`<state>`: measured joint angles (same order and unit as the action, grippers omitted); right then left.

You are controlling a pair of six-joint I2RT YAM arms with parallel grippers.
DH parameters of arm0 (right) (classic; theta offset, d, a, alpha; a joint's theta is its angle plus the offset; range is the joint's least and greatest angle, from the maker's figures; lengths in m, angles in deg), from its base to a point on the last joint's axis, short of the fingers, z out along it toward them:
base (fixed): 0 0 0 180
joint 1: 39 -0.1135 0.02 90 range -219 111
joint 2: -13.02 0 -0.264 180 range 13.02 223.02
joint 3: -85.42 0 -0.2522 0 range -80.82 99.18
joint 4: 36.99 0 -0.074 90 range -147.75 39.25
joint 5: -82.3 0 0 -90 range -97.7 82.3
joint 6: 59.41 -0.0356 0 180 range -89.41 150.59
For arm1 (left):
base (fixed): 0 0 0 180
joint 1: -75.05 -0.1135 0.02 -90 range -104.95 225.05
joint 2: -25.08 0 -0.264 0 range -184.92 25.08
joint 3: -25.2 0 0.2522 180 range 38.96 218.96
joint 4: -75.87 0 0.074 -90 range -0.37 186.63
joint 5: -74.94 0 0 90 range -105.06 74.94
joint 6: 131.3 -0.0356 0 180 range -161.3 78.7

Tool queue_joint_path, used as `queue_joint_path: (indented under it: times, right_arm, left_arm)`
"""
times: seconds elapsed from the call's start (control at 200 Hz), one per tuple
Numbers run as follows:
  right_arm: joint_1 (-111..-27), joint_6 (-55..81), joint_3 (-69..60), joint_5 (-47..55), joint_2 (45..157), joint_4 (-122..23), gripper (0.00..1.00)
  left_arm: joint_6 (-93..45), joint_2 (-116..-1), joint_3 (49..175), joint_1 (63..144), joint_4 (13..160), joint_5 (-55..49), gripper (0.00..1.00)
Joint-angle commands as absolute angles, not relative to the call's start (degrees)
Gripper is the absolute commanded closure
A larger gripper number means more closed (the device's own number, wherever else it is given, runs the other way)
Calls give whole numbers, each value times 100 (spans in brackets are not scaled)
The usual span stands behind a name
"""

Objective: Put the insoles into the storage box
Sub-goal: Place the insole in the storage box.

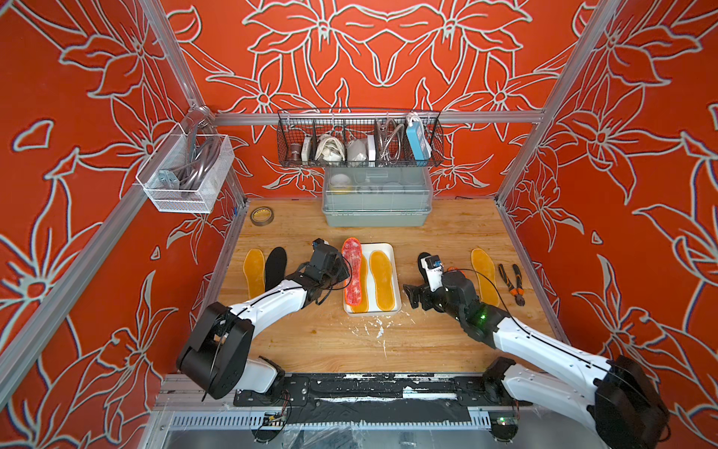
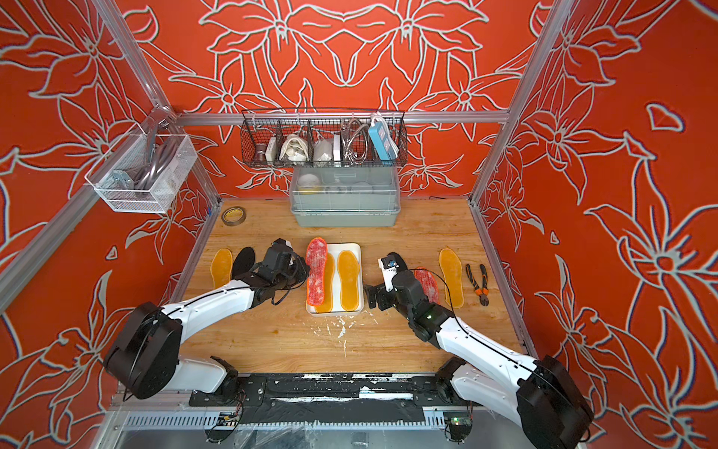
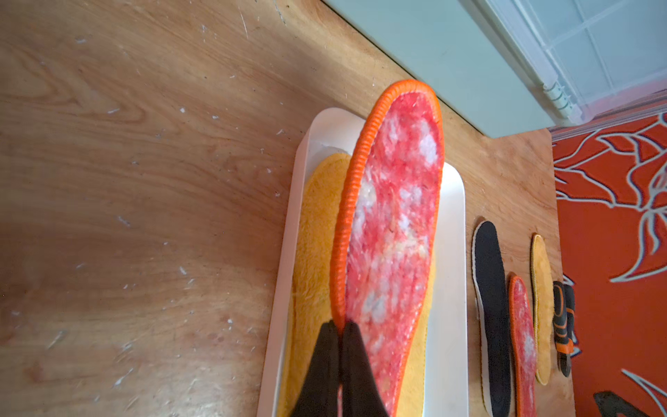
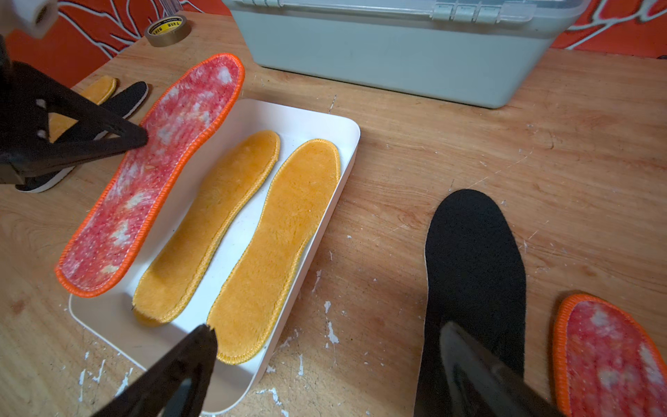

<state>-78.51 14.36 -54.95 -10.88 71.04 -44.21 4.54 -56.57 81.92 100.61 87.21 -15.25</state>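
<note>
Held item: red-and-white insole [image 1: 352, 272], fuzzy mottled pile, ribbed orange stitched border. Long axis runs front to back, toe toward the back wall, heel toward the robot base. It hangs over the left side of the storage box [image 1: 389, 248], and the toe reaches past the box's far rim. Cannot tell if the heel touches the near rim.

Left gripper [image 3: 341, 326]: jaws pinched tight on the insole's left border, about mid-length.

Storage box: shallow, smooth white plastic, rounded corners, at table centre. Inside lie two amber insoles [image 4: 274, 249], plush with a stitched edge, flat and side by side, toes to the back. The left one [image 4: 209, 224] sits partly under the held insole in both top views.

Right gripper [image 4: 328, 328]: jaws spread wide, nothing between them. It is low over the wooden table [image 1: 349, 342], between the box and a black insole [image 4: 472, 252], which is matte with a pale rim.

Right of that lie a second mottled insole [image 4: 610, 361], an amber insole [image 1: 485, 276] and orange-handled pliers [image 1: 512, 283]. Left of the box lie a black insole [image 1: 276, 264] and an amber insole [image 1: 254, 272]. All are parallel, toes to the back.

Behind the box stands a grey-green bin [image 1: 377, 217], with a tape roll [image 1: 261, 215] at the back left.
</note>
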Motion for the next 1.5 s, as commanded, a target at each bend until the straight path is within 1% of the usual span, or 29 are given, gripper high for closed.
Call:
queue_joint_path:
  times: [0.0,0.31,0.661,1.496]
  right_arm:
    - [-7890,1398,-5568,-1211,7147,-4311,0]
    - [-7891,1397,-5532,-1175,7251,-4303,0]
    - [-7888,1398,-5498,-1150,7303,-4308,1]
    - [-7891,1391,-5445,-1165,7406,-4337,1]
  left_arm:
    - [396,-5886,8361,10104,8541,-1588,100]
    - [423,-6421,8484,10192,8444,-1506,100]
    - [446,-6714,8477,10221,8412,-1511,100]
    - [519,-6712,8431,10270,8506,-1552,100]
